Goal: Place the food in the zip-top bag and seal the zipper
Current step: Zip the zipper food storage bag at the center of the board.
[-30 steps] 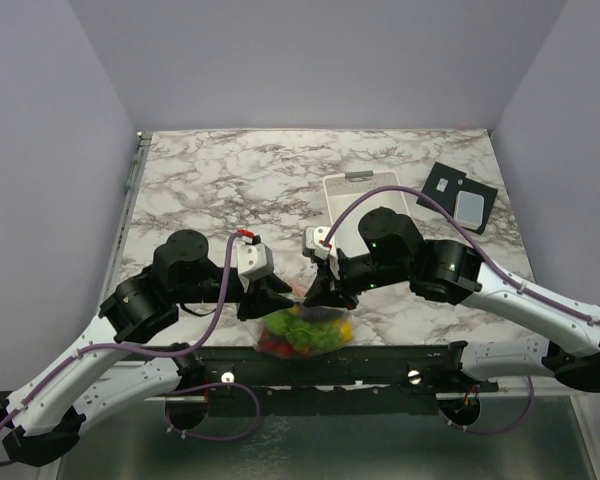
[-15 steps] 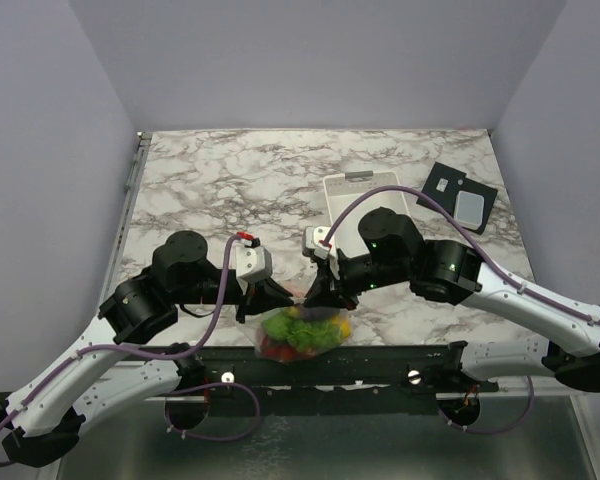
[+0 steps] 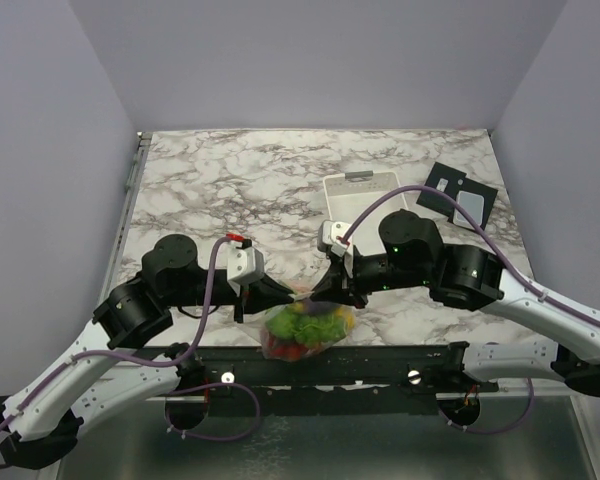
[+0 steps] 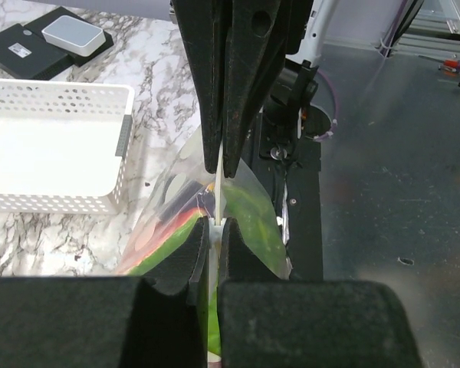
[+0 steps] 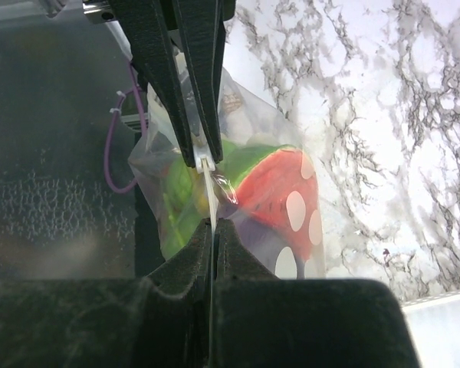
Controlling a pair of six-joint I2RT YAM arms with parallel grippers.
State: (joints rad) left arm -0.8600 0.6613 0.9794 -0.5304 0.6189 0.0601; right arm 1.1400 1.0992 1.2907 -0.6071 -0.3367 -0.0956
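Note:
The clear zip-top bag hangs at the table's near edge with the food inside: green, red and yellow pieces. The left gripper and right gripper face each other over its top edge, both shut on the zipper. In the left wrist view the left gripper pinches the thin zipper strip, and the right gripper clamps it a short way beyond. In the right wrist view the right gripper holds the zipper below the left gripper. A red piece with pale spots shows through the plastic.
A white perforated basket stands on the marble behind the right arm, also in the left wrist view. A black pad with a pale block lies at the back right. A black rail runs along the table's near edge, just under the bag.
The left gripper has shut on the bag's top edge. The right arm has shifted a little to the right, still gripping. The bag has barely moved.

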